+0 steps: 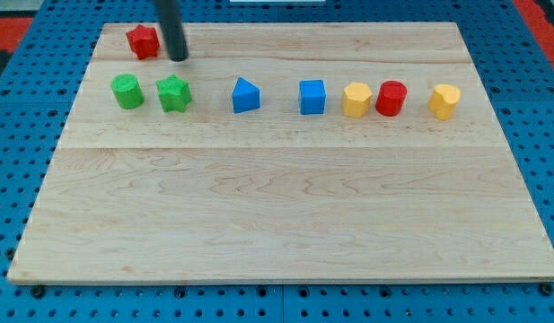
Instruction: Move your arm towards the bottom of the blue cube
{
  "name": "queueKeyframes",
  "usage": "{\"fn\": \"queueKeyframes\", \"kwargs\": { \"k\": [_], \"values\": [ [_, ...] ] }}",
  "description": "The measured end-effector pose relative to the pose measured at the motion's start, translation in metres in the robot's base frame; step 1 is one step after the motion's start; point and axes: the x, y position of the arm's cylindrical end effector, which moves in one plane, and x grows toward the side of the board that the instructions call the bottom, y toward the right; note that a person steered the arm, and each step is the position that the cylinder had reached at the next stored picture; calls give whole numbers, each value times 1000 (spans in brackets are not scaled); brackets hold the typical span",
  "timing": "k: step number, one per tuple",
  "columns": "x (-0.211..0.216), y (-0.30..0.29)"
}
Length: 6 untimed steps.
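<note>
Camera view shows a pale wooden board [277, 215] lying on a blue pegboard surface [16, 135], with eight small blocks on it. Counted by colour: two red, two green, two blue, two yellow.

Seven blocks sit in one row across the far half of the board. From left to right they are a green cylinder [127, 91], a green star [173, 93], a blue block with a sloped, pointed top [245, 95], the blue cube [312, 97], a yellow block (shape hard to make out) [356, 100], a red cylinder [391, 98] touching or just beside that yellow one, and a second yellow block [444, 101] set apart at the right end. The eighth, a red star [143, 41], lies alone near the far left corner, beyond the row.

The blue cube stands a little right of the board's middle line, with the sloped blue block near on its left and the first yellow block just beside it on its right.

The arm carries one dark rod and no gripper, so nothing is there to spread or pinch. My tip [178, 57] rests just right of the red star, a little beyond the green star, well apart from the blue cube and to its left
</note>
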Motion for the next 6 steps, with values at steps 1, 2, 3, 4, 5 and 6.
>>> {"fn": "queueKeyframes", "kwargs": {
  "k": [1,2,3,4,5,6],
  "values": [
    [0,86],
    [21,161],
    [34,124],
    [66,98],
    [109,109],
    [148,140]
  ]
}}
